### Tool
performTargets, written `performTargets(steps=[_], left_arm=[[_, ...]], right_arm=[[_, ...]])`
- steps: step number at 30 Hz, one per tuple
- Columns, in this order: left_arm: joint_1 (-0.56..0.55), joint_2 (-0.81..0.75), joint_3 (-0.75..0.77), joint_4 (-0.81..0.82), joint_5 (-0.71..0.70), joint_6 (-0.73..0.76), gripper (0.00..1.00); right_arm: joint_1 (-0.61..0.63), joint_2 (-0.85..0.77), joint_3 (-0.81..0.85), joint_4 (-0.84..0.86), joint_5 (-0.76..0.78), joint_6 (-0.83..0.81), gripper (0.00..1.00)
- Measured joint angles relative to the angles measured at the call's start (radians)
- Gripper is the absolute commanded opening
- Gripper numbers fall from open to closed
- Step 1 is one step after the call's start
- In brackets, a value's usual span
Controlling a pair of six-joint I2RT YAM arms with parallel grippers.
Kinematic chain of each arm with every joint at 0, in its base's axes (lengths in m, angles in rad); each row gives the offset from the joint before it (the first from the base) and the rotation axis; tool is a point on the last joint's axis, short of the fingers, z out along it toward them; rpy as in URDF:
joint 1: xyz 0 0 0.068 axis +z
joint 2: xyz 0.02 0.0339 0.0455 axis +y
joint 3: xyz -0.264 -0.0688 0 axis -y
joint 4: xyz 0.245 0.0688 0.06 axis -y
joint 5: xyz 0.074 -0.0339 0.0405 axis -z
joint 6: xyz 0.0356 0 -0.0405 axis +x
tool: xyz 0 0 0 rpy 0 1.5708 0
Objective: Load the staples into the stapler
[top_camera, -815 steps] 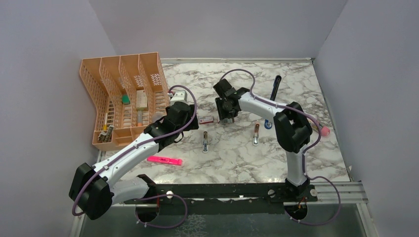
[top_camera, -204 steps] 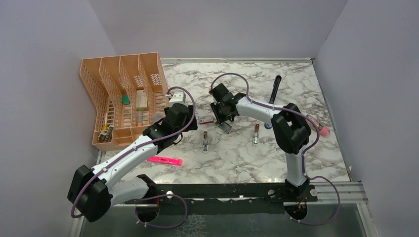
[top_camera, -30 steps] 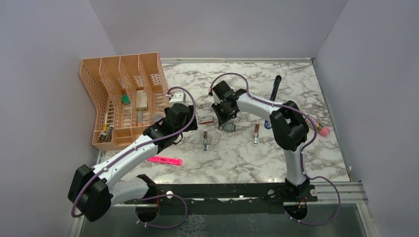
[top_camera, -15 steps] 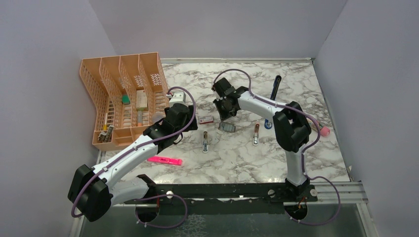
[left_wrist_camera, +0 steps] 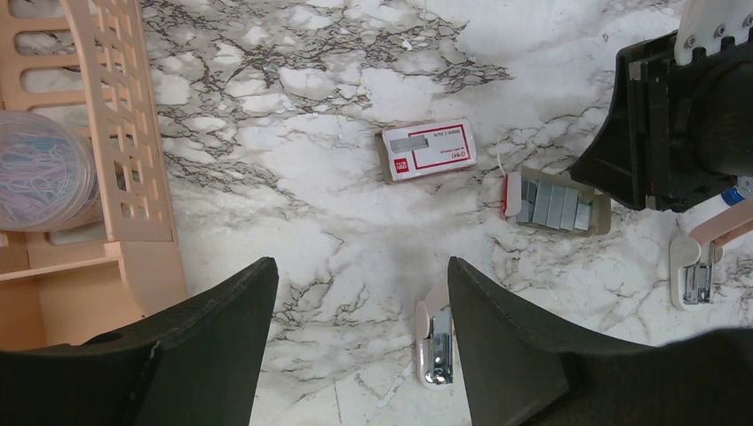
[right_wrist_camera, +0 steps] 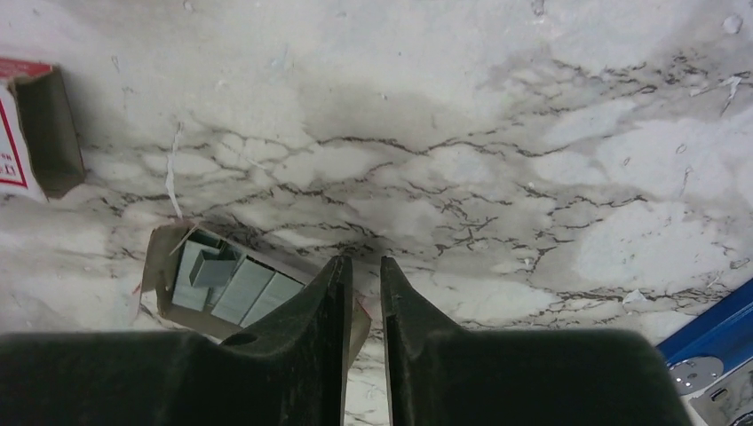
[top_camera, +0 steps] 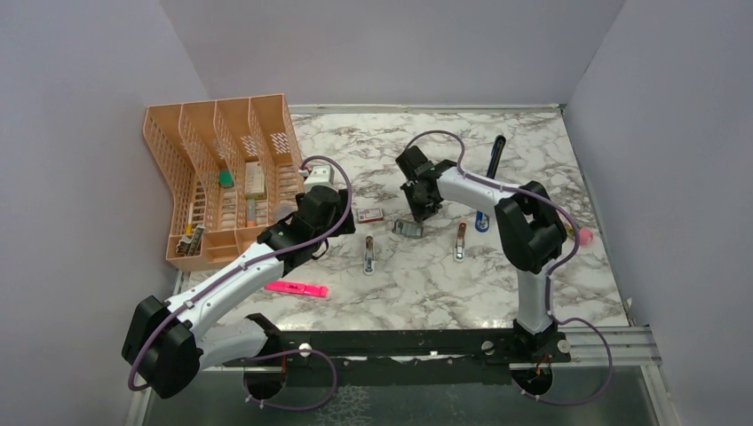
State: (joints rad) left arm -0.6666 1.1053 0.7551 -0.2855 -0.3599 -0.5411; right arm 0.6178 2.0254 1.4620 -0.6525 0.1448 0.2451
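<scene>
The staples (top_camera: pixel 408 228) are a silvery-grey block in a small cardboard tray on the marble; they also show in the left wrist view (left_wrist_camera: pixel 555 202) and the right wrist view (right_wrist_camera: pixel 226 277). The red-and-white box (top_camera: pixel 370 214) lies left of the tray (left_wrist_camera: pixel 429 148). The blue stapler (top_camera: pixel 480 220) lies under my right forearm, both ends in view; its blue edge shows in the right wrist view (right_wrist_camera: pixel 715 333). My right gripper (top_camera: pixel 424 211) (right_wrist_camera: pixel 364 266) is above the tray's right end, holding nothing, jaws a narrow slit apart. My left gripper (top_camera: pixel 340 229) (left_wrist_camera: pixel 360 271) is wide open and empty, near the box.
Two small peach-and-white metal pieces (top_camera: pixel 368 255) (top_camera: pixel 460 240) lie in front of the tray. A pink highlighter (top_camera: pixel 296 288) lies front left. An orange mesh organiser (top_camera: pixel 222 169) stands at the left, the black end of the blue stapler at the back right.
My right gripper closed further and moved down and to the right. The tray now lies flat on the marble, out of the box. The left arm has not moved.
</scene>
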Motion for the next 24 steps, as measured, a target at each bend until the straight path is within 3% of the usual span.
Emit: performTargets(steps=[13,24], left_arm=[[0.0,0.0,0.0,0.0,0.0,0.0,0.71],[0.0,0.0,0.0,0.0,0.0,0.0,0.71]], right_arm=[[0.003,-0.161,-0.189,-0.023,-0.195,-0.071,0.31],[0.057,-0.253,-0.173,0.024,-0.12,-0.011,0.31]])
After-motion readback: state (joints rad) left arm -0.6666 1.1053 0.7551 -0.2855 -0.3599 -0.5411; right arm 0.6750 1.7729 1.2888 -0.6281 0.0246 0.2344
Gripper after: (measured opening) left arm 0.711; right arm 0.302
